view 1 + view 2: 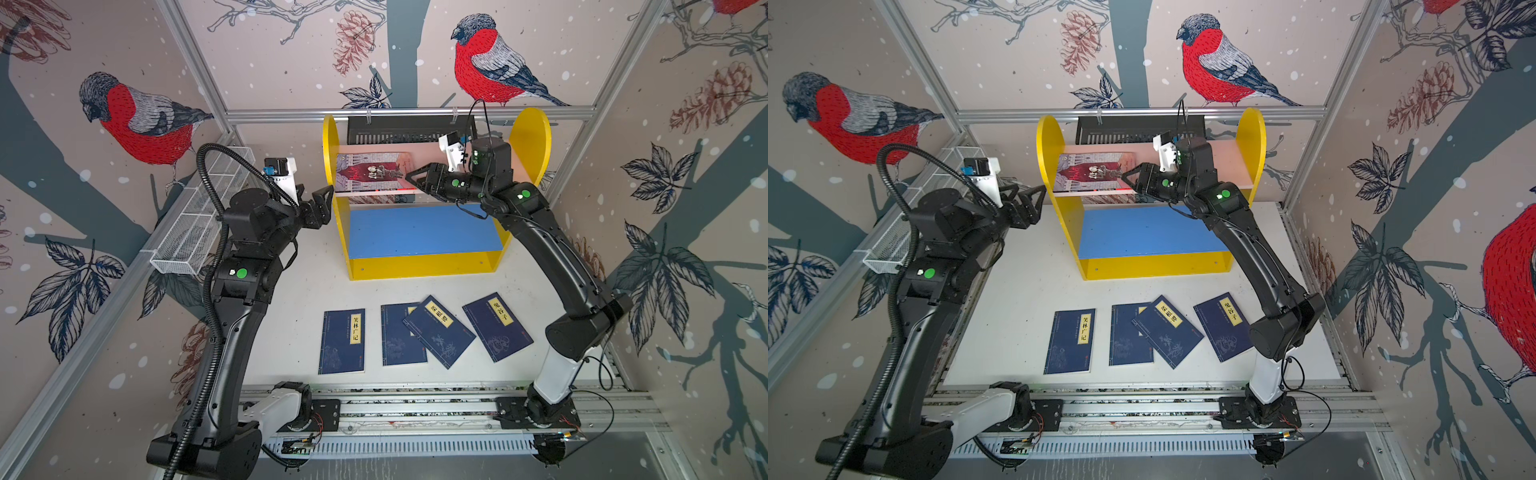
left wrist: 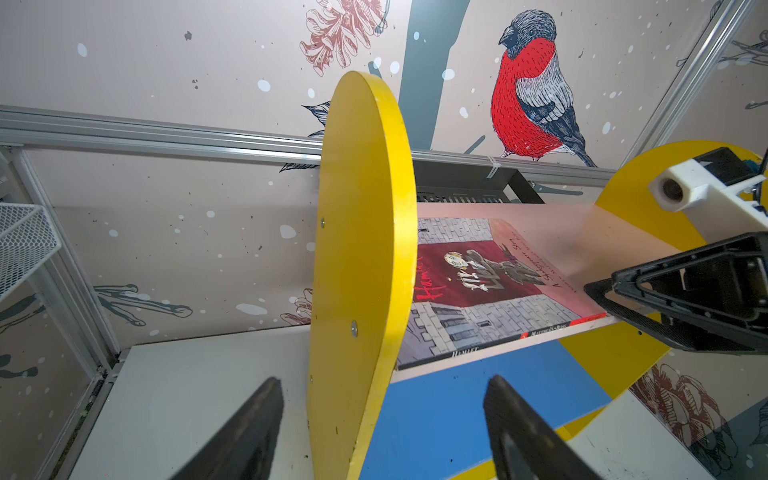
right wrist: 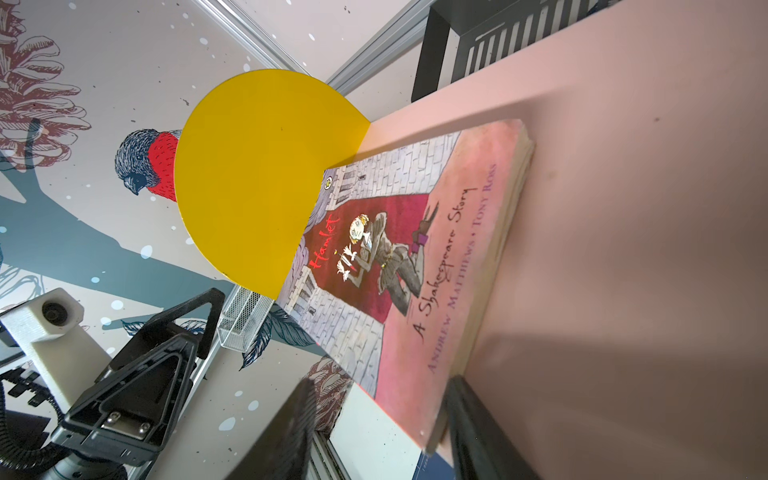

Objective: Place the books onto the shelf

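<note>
Fingers of the right gripper are parted around a corner of the grey-lilac book; the left gripper is spread and empty.
That book lies flat on the pink upper board of the shelf, against the yellow side panel. I cannot tell whether the right fingers touch it. The left fingers stand wide apart just beside that panel. Four navy books lie on the table before the shelf, two of them overlapping.
</note>
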Controlling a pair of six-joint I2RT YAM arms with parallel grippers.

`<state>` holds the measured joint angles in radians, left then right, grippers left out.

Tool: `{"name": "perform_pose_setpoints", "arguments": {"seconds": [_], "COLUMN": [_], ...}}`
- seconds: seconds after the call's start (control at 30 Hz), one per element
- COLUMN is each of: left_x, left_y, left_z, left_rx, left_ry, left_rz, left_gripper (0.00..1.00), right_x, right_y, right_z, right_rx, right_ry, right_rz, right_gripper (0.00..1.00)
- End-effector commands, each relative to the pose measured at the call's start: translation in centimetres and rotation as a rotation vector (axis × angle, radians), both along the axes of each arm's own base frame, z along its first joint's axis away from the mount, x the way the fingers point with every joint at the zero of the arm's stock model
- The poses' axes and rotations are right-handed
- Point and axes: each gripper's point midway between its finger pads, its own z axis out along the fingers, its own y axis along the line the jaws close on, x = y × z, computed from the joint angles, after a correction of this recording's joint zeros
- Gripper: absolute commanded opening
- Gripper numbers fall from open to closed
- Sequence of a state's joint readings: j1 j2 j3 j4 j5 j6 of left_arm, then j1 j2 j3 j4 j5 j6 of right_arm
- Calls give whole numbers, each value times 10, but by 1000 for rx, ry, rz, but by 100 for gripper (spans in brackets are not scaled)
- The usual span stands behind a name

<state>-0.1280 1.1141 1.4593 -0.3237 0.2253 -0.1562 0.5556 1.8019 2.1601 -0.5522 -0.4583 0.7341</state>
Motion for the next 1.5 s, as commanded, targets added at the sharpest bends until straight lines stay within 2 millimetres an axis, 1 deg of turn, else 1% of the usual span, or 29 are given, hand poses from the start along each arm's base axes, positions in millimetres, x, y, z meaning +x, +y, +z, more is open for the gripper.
{"name": "perform_pose_setpoints", "arguments": {"seconds": [0.0,0.13,0.23,0.33,0.37,0.4,0.47,0.57,0.6,0.63,0.8,0.87,0.9,0.93,1.07,1.17,1.23,1.3,1.33,1.4,1.47], "left_x": [-7,-16,-28,-43,-49,-58,-75,-96,-99,-101,-101,-102,-102,-101,-99,-97,-95,-94,-94,-95,-95], "left_y": [-2,-1,-2,-7,-12,-20,-33,-47,-49,-50,-55,-58,-59,-59,-56,-52,-49,-46,-46,-49,-51], "left_z": [7,7,3,-11,-20,-29,-44,-63,-69,-75,-112,-124,-126,-138,-161,-177,-193,-213,-220,-241,-253], "left_rx": [-4,-5,-10,-18,-16,-10,-3,-28,-48,-67,-166,-189,-203,-214,-251,-265,-279,-302,-312,-334,-357], "left_ry": [-15,-6,10,54,74,86,109,142,159,176,296,335,345,381,433,472,511,560,575,622,654], "left_rz": [-16,-17,-36,-72,-108,-164,-265,-371,-389,-396,-411,-431,-431,-424,-391,-349,-317,-283,-279,-290,-297], "left_gripper": [77,78,78,78,78,78,79,80,80,80,80,80,80,79,79,79,79,79,79,79,79], "right_x": [4,4,-5,-25,-34,-44,-65,-99,-111,-120,-161,-172,-176,-179,-184,-182,-179,-175,-173,-167,-161], "right_y": [-16,-42,-62,-80,-87,-93,-102,-116,-120,-122,-137,-141,-143,-144,-141,-132,-127,-128,-128,-127,-129], "right_z": [6,28,49,62,64,63,53,27,14,1,-81,-109,-124,-136,-194,-229,-247,-266,-273,-288,-303], "right_rx": [-21,-19,-15,-17,-19,-24,-32,-47,-51,-55,-72,-84,-91,-100,-154,-183,-218,-271,-283,-280,-271], "right_ry": [-15,-71,-122,-156,-164,-171,-165,-133,-114,-89,63,115,142,164,256,293,303,323,330,348,375], "right_rz": [-78,-162,-217,-261,-275,-295,-308,-338,-344,-344,-362,-366,-370,-372,-370,-350,-333,-341,-337,-317,-305], "right_gripper": [54,55,55,55,55,55,54,54,54,54,54,54,54,54,56,57,58,61,61,61,61]}}
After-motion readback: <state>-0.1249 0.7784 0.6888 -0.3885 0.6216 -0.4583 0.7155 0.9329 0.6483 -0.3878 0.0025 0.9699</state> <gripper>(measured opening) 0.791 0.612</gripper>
